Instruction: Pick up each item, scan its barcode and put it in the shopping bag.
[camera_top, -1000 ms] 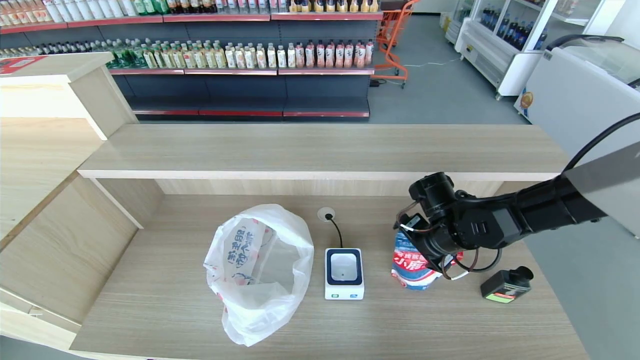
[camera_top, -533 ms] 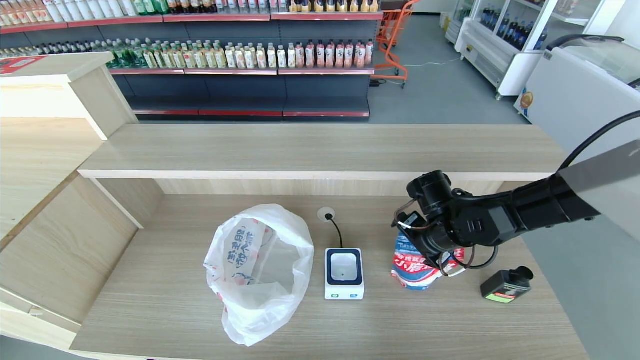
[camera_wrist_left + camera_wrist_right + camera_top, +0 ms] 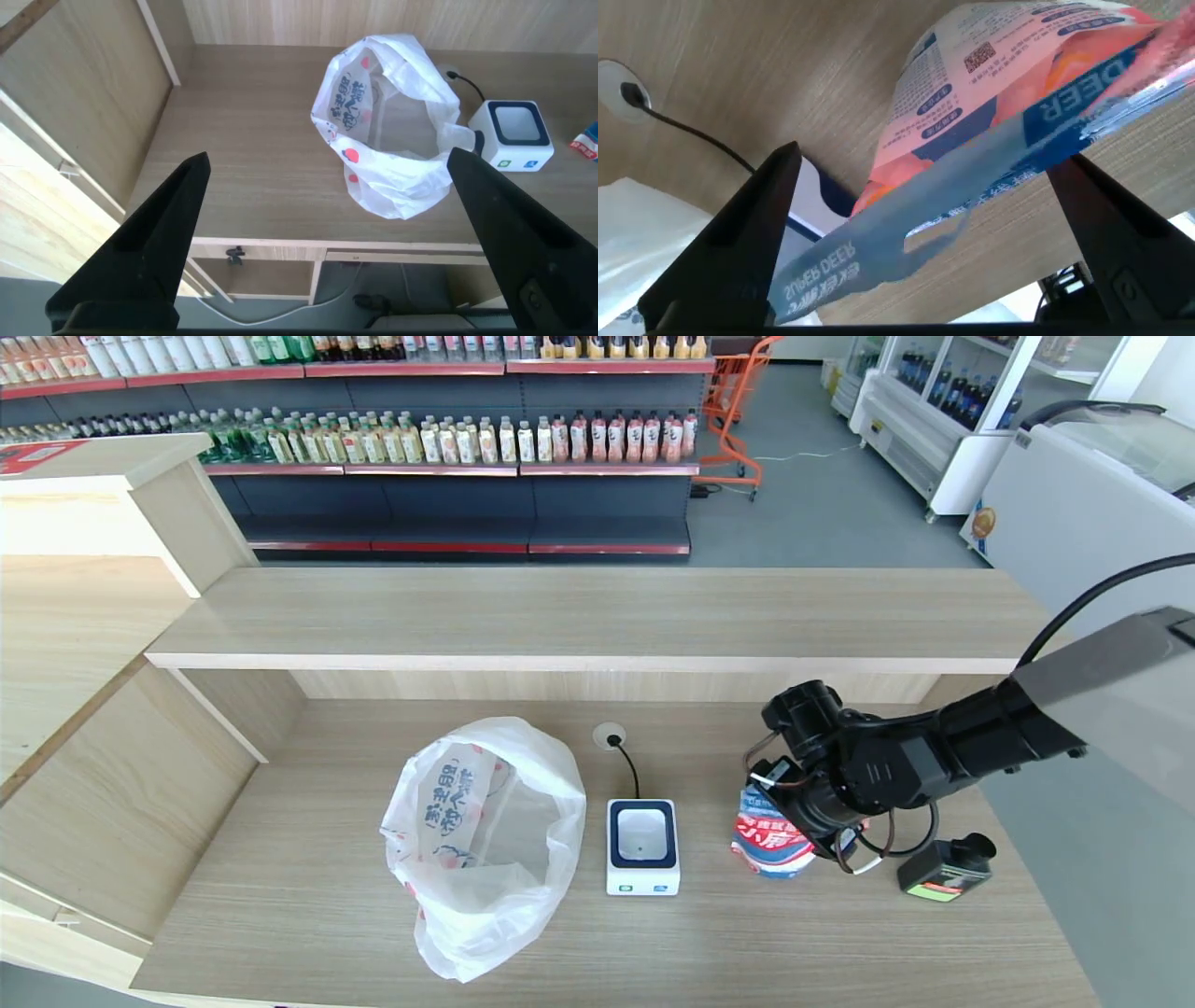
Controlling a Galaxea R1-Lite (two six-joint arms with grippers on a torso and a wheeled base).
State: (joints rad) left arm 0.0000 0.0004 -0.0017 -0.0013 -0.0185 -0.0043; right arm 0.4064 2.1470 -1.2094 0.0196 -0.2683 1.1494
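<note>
right gripper [image 3: 926,159]: fingers spread wide, nothing clamped; the top seal of the snack packet [image 3: 770,845] is straddled.
packet place: stood upright on the counter [image 3: 653,943], directly under the gripper and between its fingers; contact cannot be told.
scanner [image 3: 642,845]: just beside the packet, on the gripper's bag side.
shopping bag [image 3: 485,840]: past the scanner from the gripper, mouth open.
black bottle [image 3: 945,873]: standing near the gripper, on the side away from the scanner.
left gripper [image 3: 329,157]: fingers apart, empty, with the bag ahead of it.
risk, tipping: the packet is likely to be knocked over if one finger lands first; it looks light, soft and narrow at the base.
risk, slip: if only the thin seal is pinched, the packet may be dropped or swung in the carry.
risk, scan miss: the code face may end up turned away from the scanner window.
risk, crush: the contents may be squashed if the body is squeezed hard.
risk, bottle: it could be nudged by the arm's hanging cable.
</note>
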